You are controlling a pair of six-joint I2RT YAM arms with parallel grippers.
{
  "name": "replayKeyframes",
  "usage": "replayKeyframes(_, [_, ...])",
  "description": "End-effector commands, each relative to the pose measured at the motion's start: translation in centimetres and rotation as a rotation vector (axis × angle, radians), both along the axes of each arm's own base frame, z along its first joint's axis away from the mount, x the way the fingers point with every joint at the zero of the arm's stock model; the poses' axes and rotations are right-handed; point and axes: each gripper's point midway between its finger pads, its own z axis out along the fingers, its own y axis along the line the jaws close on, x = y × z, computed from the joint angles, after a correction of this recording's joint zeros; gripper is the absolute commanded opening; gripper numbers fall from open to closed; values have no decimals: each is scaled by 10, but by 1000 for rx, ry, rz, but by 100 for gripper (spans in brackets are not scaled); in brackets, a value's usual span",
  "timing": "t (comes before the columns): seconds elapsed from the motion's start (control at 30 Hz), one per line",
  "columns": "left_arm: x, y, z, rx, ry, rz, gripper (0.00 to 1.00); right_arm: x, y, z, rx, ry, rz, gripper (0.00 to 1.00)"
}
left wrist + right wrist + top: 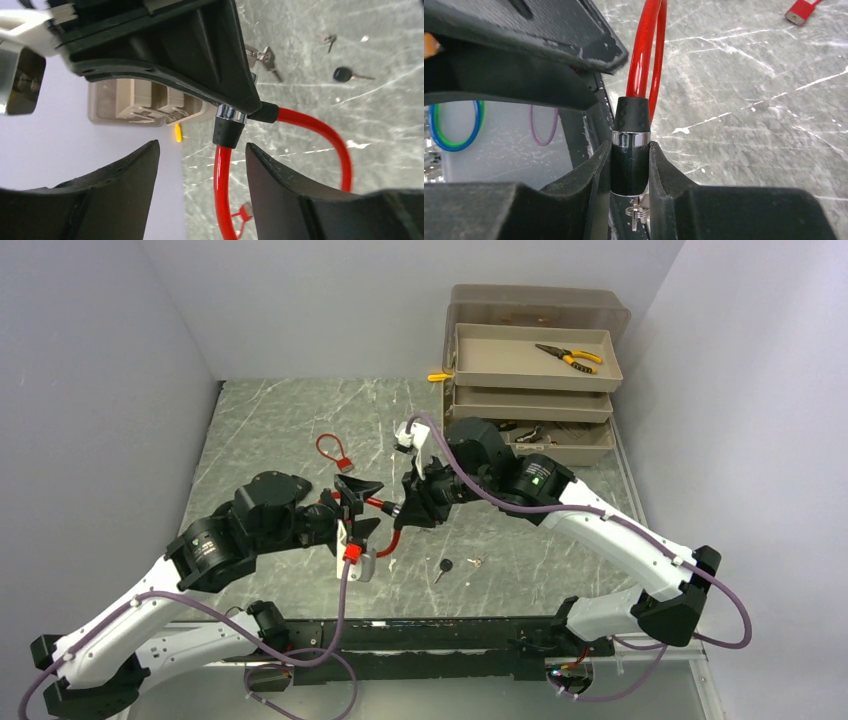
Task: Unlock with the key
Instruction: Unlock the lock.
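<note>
A red cable lock (392, 537) hangs between the two arms above the table. My right gripper (630, 150) is shut on its black cylinder body (630, 167), just below the chrome collar. A silver key (636, 210) with a ring sticks out of the body's lower end. My left gripper (201, 145) is open; the red cable (222, 190) runs between its fingers, close to the right finger (280, 185) without touching it. In the top view the left gripper (362, 510) faces the right gripper (405, 508) closely.
A black-headed key (443, 567) and small silver keys (476, 562) lie on the table near the front. A second red padlock (335, 452) lies at the back left. A tiered beige toolbox (535, 370) holding pliers (570, 357) stands at the back right.
</note>
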Motion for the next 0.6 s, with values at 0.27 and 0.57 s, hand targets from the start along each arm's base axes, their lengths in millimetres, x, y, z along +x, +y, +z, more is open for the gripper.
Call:
replayKeyframes(0.27, [6, 23, -11, -128, 632, 16, 71, -13, 0, 32, 44, -157, 28, 0])
replayKeyframes(0.57, [-30, 16, -11, -75, 683, -214, 70, -15, 3, 41, 49, -208, 34, 0])
